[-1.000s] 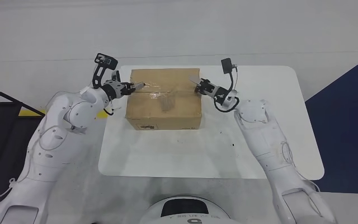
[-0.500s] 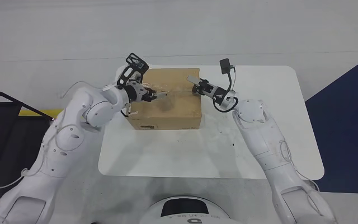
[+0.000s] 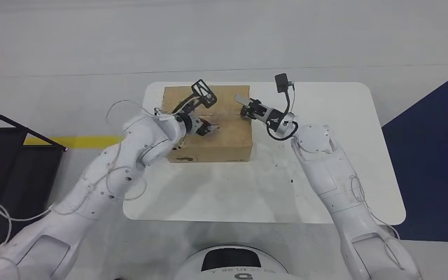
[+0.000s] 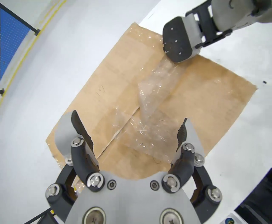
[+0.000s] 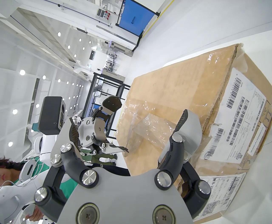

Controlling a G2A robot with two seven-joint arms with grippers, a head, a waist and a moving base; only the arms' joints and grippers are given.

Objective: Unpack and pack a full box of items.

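Box taped shut; tape crinkled.
Left tool released above centre, right tool released at 3 o'clock edge. Risk: skewed pull tears tape short; seal holds.

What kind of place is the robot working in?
Probably a large indoor robot test hall or workshop, not a home. A yellow line marks the floor, rows of ceiling lights run overhead, and a blue panel and metal racks stand beyond the table with the cardboard box.

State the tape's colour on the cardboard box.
Transparent glossy tape; left wrist view shows it best.
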